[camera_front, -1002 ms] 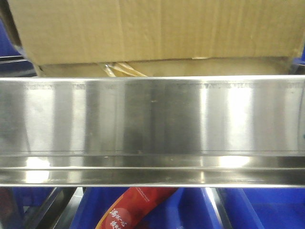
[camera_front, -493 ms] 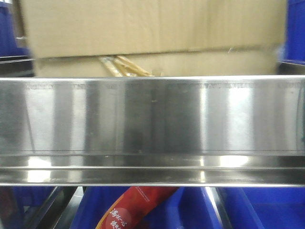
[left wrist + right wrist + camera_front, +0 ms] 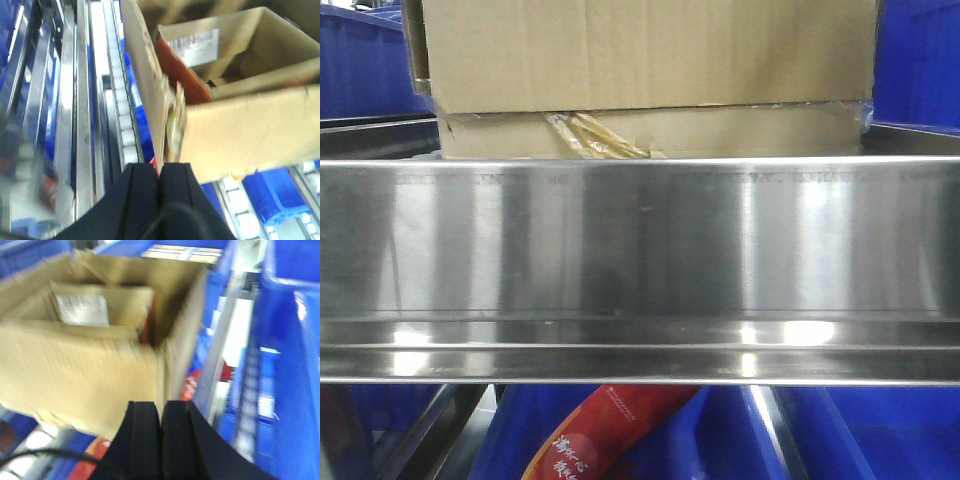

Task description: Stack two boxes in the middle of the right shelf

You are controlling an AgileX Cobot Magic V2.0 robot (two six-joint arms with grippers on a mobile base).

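Observation:
In the front view the tall brown box (image 3: 650, 50) sits on the thin flat box (image 3: 740, 130), which has a yellowish tape shred (image 3: 585, 135). Both stand behind the shelf's mirror-like front rail (image 3: 640, 240). In the left wrist view my left gripper (image 3: 160, 166) is shut, its tips at the tall box's (image 3: 250, 135) near left corner. In the right wrist view my right gripper (image 3: 161, 404) is shut at the box's (image 3: 75, 375) near right corner. Whether either touches the cardboard is unclear. The box is open on top.
A smaller carton with a white label (image 3: 195, 40) lies inside the tall box. Blue bins (image 3: 360, 70) flank the stack, one close on the right (image 3: 295, 340). White roller tracks (image 3: 122, 110) run along the shelf. A red printed packet (image 3: 600, 430) lies in a bin below the rail.
The stack has slid back into the shelf and looks smaller. The tall box, tilted before, now sits level on the thin box, and blue bins show at both sides.

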